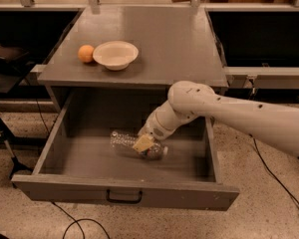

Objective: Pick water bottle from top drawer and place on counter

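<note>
The water bottle (122,140) lies on its side on the floor of the open top drawer (124,195), near the middle. It is clear and crinkled. My gripper (144,143) reaches down into the drawer from the right and sits right over the bottle's right part, hiding some of it. The tan fingertip (142,143) is against the bottle. The counter (174,44) is the grey metal top behind the drawer.
A white bowl (115,54) and an orange (86,53) sit at the counter's left. My white arm (239,116) crosses the drawer's right side. A black stand (5,148) and cables are on the speckled floor at left. Dark shelving flanks the cabinet.
</note>
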`<state>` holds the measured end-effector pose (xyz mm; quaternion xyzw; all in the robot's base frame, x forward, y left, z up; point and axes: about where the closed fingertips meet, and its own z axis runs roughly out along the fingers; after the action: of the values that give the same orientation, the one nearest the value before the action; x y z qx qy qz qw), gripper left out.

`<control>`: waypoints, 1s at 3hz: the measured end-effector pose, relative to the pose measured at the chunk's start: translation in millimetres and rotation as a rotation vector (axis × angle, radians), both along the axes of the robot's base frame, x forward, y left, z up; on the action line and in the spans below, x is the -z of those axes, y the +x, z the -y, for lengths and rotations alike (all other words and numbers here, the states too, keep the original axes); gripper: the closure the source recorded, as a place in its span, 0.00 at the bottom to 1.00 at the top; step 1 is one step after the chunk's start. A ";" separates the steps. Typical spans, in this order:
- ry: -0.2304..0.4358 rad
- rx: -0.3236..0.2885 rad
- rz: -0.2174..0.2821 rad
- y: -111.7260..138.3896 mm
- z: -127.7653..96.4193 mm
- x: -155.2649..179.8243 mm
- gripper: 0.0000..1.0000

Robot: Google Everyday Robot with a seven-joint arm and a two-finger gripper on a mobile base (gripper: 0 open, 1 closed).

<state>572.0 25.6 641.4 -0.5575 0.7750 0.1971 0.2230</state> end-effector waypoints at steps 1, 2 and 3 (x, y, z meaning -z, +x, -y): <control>0.011 -0.005 -0.003 -5.8 -2.6 1.6 1.00; 0.031 -0.009 0.009 -11.9 4.8 -16.4 1.00; 0.045 -0.021 0.042 -18.8 23.5 -55.4 1.00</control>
<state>553.2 2.1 696.9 -0.5645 0.7596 0.2051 0.2493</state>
